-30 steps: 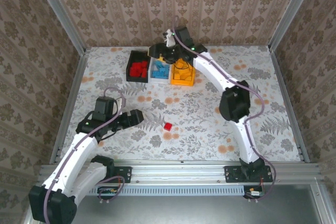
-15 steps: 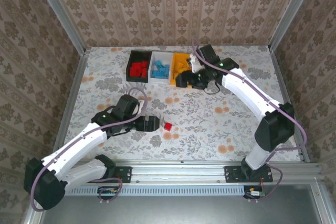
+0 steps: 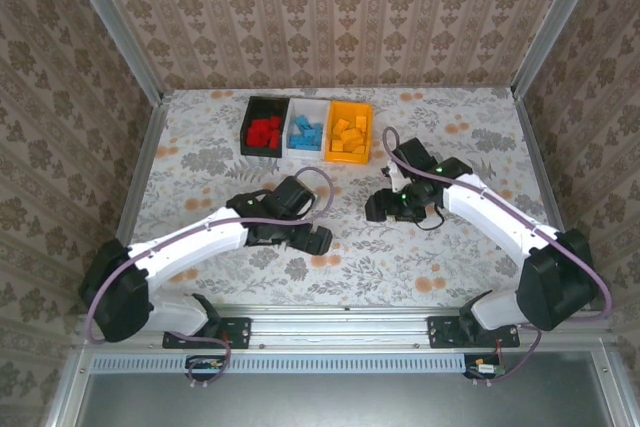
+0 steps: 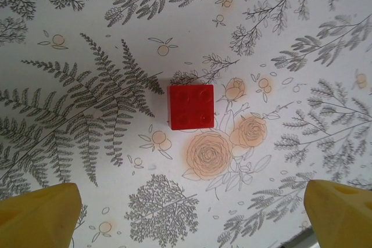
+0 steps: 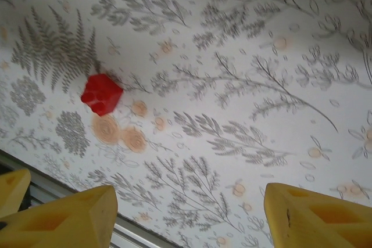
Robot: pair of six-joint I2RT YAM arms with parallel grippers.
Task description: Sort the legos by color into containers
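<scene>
A single red lego [image 4: 190, 106] lies on the flowered tabletop. My left gripper [image 4: 190, 213] hangs straight above it, open wide, its yellow fingertips [image 4: 40, 213] far to either side. In the top view the left gripper [image 3: 318, 240] covers that brick. My right gripper [image 3: 375, 209] hovers to its right, open and empty, and its wrist view has the red lego [image 5: 101, 93] off to the left of the gripper [image 5: 189, 216]. At the back stand the containers: the black one [image 3: 268, 100] with red legos [image 3: 264, 131], the white one [image 3: 310, 102] with blue legos [image 3: 305, 132], the orange one [image 3: 345, 156] with yellow legos [image 3: 348, 133].
A metal rail [image 3: 340, 317] runs along the table's near edge, close to the right gripper in its wrist view [image 5: 46, 193]. Patterned walls and metal posts close in the table on three sides. Open tabletop lies between the grippers and the bins.
The left arm has reached right until its gripper stands over the red lego, and it has opened wider. The right arm has drawn back from the orange bin to the table's middle.
</scene>
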